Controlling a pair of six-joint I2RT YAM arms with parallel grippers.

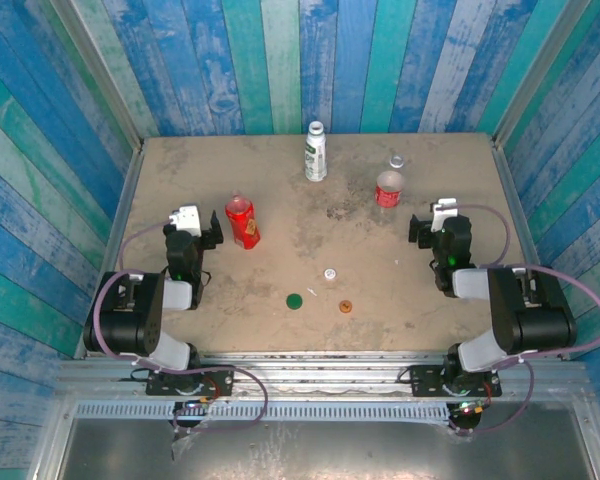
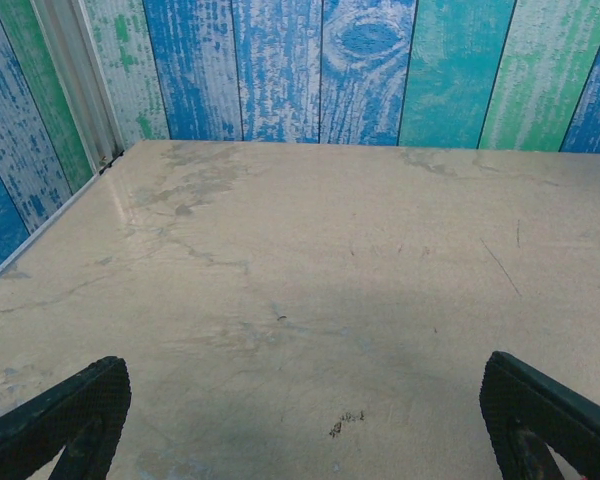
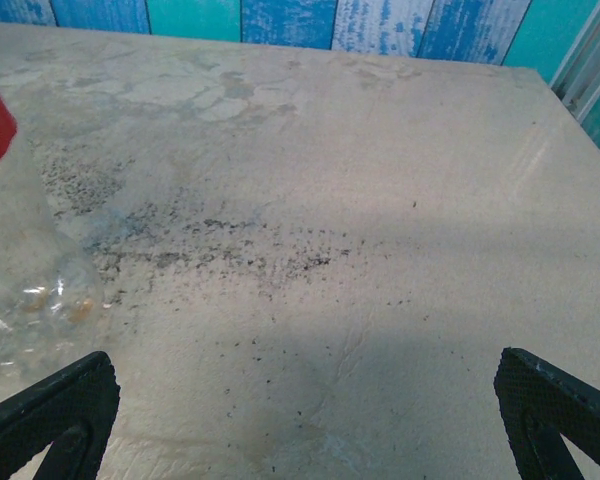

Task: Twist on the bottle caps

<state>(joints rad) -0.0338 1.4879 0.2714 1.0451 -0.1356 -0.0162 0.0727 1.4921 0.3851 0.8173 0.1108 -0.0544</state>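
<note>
Left gripper (image 1: 194,223): you have it released, jaws spread wide and nothing between them; it sits low over the left side of the counter (image 1: 280,250).
Left wrist view: the gripper (image 2: 302,415) shows its two dark ribbed fingertips (image 2: 75,405) at the bottom corners, with bare counter (image 2: 310,250) running up to the blue and green plank wall (image 2: 280,70).
Right gripper (image 1: 438,222): also released, jaws wide and grasping nothing; it sits over the right side of the counter.
Right wrist view: the gripper (image 3: 305,410) frames speckled counter (image 3: 310,200), and the clear bottle (image 3: 25,290) shows at the left edge, just beyond the left fingertip.
Red bottle (image 1: 243,222): you find it just beside the left gripper, on its inner side.
White-labelled bottle (image 1: 316,152): upright near the far wall, about mid-counter, well apart from both grippers.
Clear bottle (image 1: 388,188): carries a red label and stands near the right gripper, a little farther back and toward the middle.
Green cap (image 1: 294,299): lies flat near the front edge, between the two arms.
White cap (image 1: 330,273): just behind and right of the green one.
Orange cap (image 1: 346,306): near the white cap, closer to you.
Caps and bottles: all three caps lie loose on the counter, apart from every bottle.
</note>
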